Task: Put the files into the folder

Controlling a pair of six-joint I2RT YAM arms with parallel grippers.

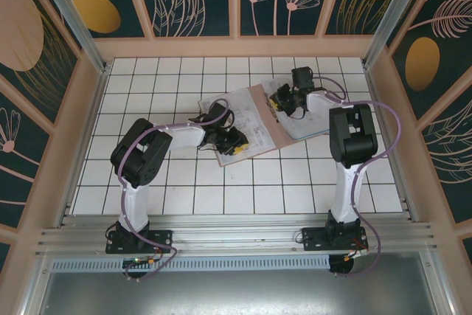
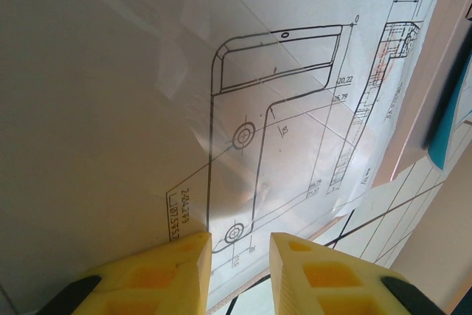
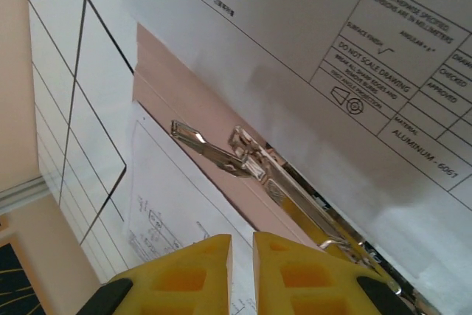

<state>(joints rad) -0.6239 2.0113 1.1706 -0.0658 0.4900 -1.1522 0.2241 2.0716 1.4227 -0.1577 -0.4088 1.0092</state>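
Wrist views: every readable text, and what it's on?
"DO NOT SCALE DRAWING": title block, white sheet, right wrist.
"ALUMINUM - 6061": same block.
"CHECKED", "APPROVED": same block.
"15,75", "14", "20,22": dimensions, drawing sheet, left wrist.
Other small print on both: too small to read.

Printed sheets (image 1: 237, 117) hide most of the folder (image 1: 270, 120).

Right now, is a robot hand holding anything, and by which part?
Nothing visibly. The left hand is open at a printed sheet; the right hand, barely open, is empty beside the metal clip on the folder.
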